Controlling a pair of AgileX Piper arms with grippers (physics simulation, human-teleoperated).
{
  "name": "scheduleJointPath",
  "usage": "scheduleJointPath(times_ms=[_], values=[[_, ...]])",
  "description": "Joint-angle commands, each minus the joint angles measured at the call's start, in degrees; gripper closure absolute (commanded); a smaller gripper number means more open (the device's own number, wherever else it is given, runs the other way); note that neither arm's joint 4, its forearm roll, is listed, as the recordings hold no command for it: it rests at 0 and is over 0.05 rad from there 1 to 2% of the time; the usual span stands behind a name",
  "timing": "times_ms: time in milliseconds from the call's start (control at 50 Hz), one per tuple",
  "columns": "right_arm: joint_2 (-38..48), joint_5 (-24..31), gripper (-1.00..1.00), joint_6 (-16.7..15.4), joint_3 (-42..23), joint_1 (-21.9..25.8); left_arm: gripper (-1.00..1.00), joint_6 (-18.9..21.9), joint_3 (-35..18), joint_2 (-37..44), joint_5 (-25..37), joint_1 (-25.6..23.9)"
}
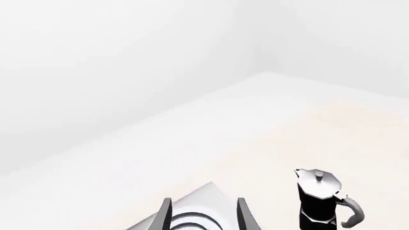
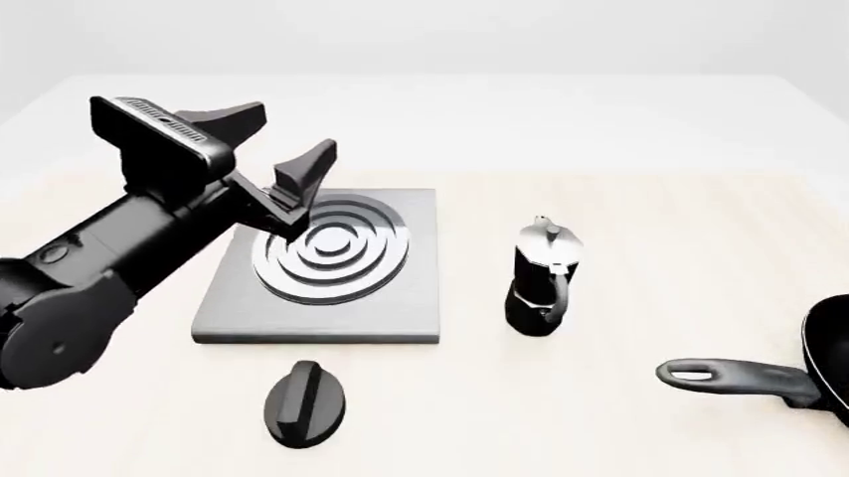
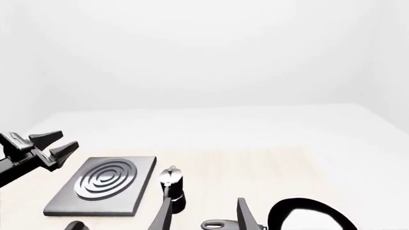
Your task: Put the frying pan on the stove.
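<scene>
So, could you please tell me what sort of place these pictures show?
Probably a simulated kitchen tabletop in a bare white room: a stove slab with ringed burner, a moka pot and a frying pan sit on a pale table.

Bright, even, diffuse light fills all three views, washing the far table edge into the pale backdrop. Shadows are faint. Soft highlights sit on the moka pot (image 2: 542,278) and stove (image 2: 329,266) rings. Everything renders sharp, without blur or edge distortion.
</scene>
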Motion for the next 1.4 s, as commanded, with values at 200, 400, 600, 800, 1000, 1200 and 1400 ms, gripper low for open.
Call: scheduleJointPath(times_ms=[200, 400, 600, 800, 1000, 1200, 1400], values=[[-0.16, 0.0, -1.0, 0.67, 1.31, 0.11, -1.0, 1.12, -13.86, 12.31, 2.15, -7.63], [-0.16, 0.0, -1.0, 1.11, 1.6, 0.22, -1.0, 2.11, -18.64, 14.17, 6.34, -10.71], [-0.16, 0.0, -1.0, 1.64, 1.87, 0.21, -1.0, 3.3, -19.68, 11.5, 11.02, -15.92], [-0.16, 0.0, -1.0, 1.92, 1.97, 0.18, -1.0, 5.63, -26.88, 15.67, 16.96, -18.87], [-0.16, 0.0, -1.0, 2.25, 2.06, 0.16, -1.0, 6.77, -32.35, 19.04, 20.7, -22.25], [-0.16, 0.0, -1.0, 2.41, 2.02, 0.26, -1.0, 7.03, -40.1, 24.7, 24.32, -24.83], [-0.16, 0.0, -1.0, 2.44, 1.99, 0.29, -1.0, 7.68, -52.71, 32.78, 29.81, -25.49]])
